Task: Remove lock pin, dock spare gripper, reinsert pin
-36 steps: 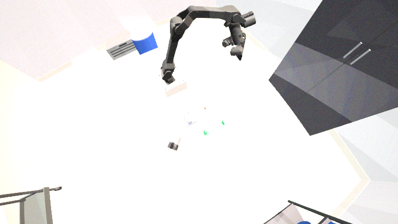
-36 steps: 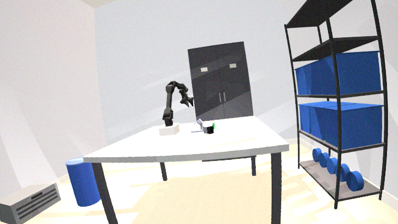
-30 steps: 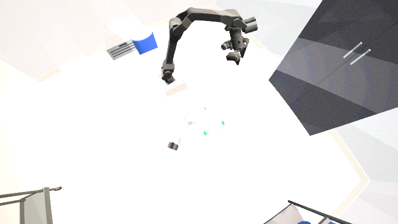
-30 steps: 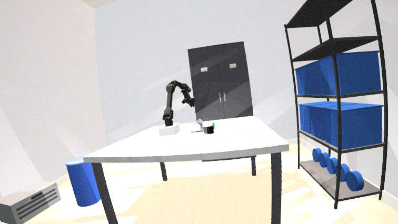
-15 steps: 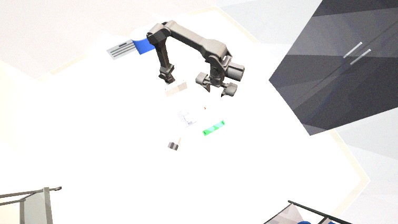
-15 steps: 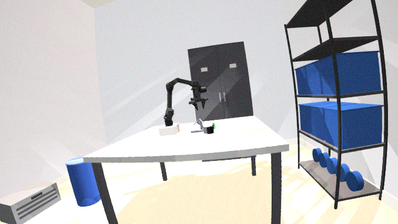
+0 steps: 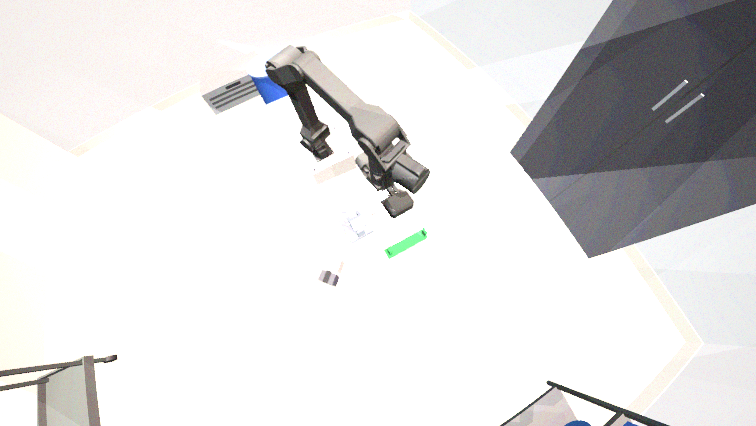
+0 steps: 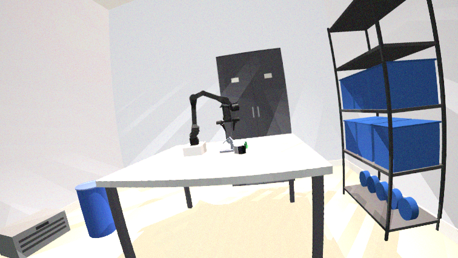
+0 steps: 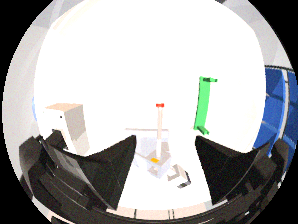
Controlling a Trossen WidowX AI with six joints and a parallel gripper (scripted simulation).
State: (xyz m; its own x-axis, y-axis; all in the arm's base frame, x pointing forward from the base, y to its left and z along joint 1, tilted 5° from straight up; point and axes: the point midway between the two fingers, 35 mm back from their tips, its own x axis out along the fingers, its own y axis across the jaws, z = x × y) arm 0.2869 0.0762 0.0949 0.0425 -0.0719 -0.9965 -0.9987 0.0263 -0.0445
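My gripper (image 8: 229,128) (image 9: 166,140) is open and empty, pointing down above the mount; its fingertips are hidden in the top view. The pale mount (image 7: 360,232) (image 8: 225,151) (image 9: 145,146) stands on the table. The lock pin (image 9: 160,125), a pale rod with a red end, shows between and beyond the fingers in the wrist view, running to the mount beside an orange mark. How deep it sits in the socket cannot be told. The spare gripper (image 7: 329,277) (image 8: 240,149) (image 9: 183,178), a small dark and white block with a pale stub, lies apart from the mount.
A green bracket (image 7: 406,243) (image 8: 245,145) (image 9: 202,105) with raised ends lies beside the mount. The arm's pale base block (image 7: 334,168) (image 8: 194,149) (image 9: 75,125) is on the mount's other side. A dark cabinet (image 7: 624,132) (image 8: 256,95) and a shelf rack stand beyond the table.
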